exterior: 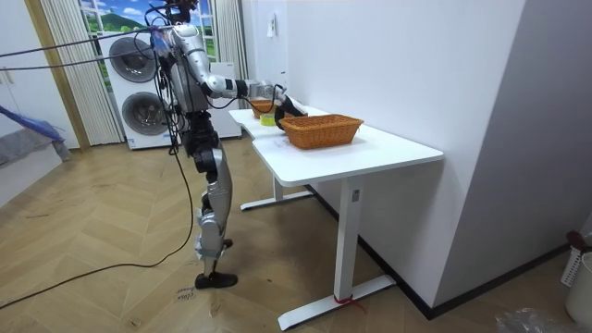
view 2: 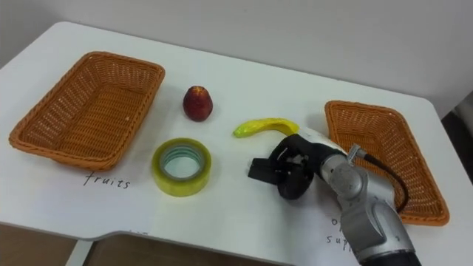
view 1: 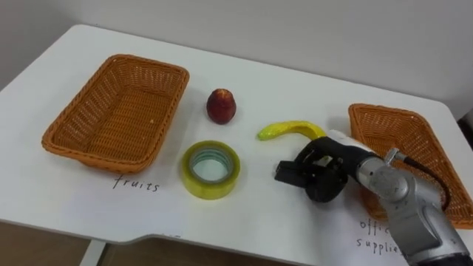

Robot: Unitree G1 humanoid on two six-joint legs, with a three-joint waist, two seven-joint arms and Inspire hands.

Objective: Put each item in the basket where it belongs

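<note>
While the banana (view 1: pixel 287 130) lies mid-desk, the right hand (view 1: pixel 319 174) is closing around a black object just beside its right end.
Left eye view: the fruit basket (view 1: pixel 118 111) stands empty at the left edge. Room view: the robot stands at the desk's (exterior: pixel 398 148) front edge. Right eye view: the tape roll (view 2: pixel 181 167) lies near, and the closing hand could shove the banana away.

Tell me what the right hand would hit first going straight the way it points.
Probably the black object right at its fingers: the right hand points leftward across the table, about level with it. The banana lies just behind that line.
</note>
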